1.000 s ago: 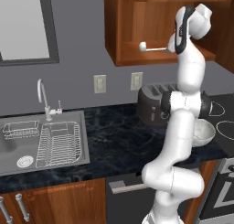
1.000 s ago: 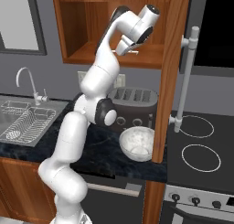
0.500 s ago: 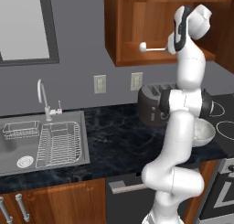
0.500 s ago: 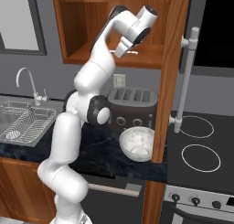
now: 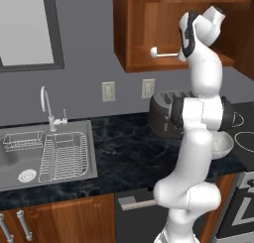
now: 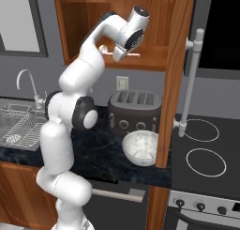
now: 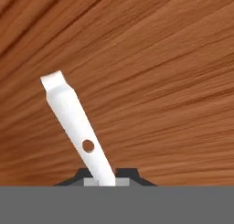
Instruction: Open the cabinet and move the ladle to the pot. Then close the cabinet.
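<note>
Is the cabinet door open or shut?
Open: the cabinet door swings edge-on toward the camera, exposing the shelf where the ladle lies.

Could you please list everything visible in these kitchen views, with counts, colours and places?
cabinet: one, reddish-brown wood, on the wall, door swung open.
ladle: one, whitish, lying on the cabinet's shelf, handle end between the fingertips.
toaster: one, dark, on the counter below the cabinet.
bowl: one, white speckled, on the counter in front of the toaster.
sink: one, steel, left end of the counter, with a wire rack and a faucet.
wall outlets: two, pale, on the grey wall.
stove: one, black top with white rings, right of the counter.
gripper: one, dark fingertips, shut on the ladle's handle.
</note>
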Controlling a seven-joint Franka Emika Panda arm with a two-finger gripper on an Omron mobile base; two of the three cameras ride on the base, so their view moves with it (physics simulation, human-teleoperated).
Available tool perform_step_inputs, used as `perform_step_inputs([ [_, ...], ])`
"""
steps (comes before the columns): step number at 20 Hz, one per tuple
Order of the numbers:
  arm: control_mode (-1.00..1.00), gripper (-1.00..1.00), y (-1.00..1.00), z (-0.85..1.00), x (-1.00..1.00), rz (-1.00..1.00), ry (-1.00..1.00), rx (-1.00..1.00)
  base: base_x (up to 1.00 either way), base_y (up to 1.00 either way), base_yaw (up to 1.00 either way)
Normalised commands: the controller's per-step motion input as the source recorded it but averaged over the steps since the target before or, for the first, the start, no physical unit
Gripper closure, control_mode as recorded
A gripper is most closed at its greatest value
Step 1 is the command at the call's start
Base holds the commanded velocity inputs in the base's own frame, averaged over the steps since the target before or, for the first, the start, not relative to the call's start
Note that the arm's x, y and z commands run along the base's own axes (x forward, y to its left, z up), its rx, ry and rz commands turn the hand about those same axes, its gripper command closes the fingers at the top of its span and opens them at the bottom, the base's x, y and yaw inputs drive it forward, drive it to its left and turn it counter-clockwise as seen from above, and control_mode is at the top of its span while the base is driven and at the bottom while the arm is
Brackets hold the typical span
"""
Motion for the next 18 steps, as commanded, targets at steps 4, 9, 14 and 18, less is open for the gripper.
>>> perform_step_inputs([
  [4,-1.00,1.00,0.00,-0.58,-0.25,0.00,0.44,0.00,0.00,0.00,0.00],
  [9,-1.00,1.00,0.00,-0.41,-0.52,0.00,0.43,0.00,0.00,0.00,0.00],
  [14,-1.00,1.00,0.00,-0.18,-0.69,0.00,0.49,0.02,0.00,0.00,0.00],
  [18,-1.00,1.00,0.00,-0.05,-0.95,0.00,0.61,0.04,0.00,0.00,0.00],
])
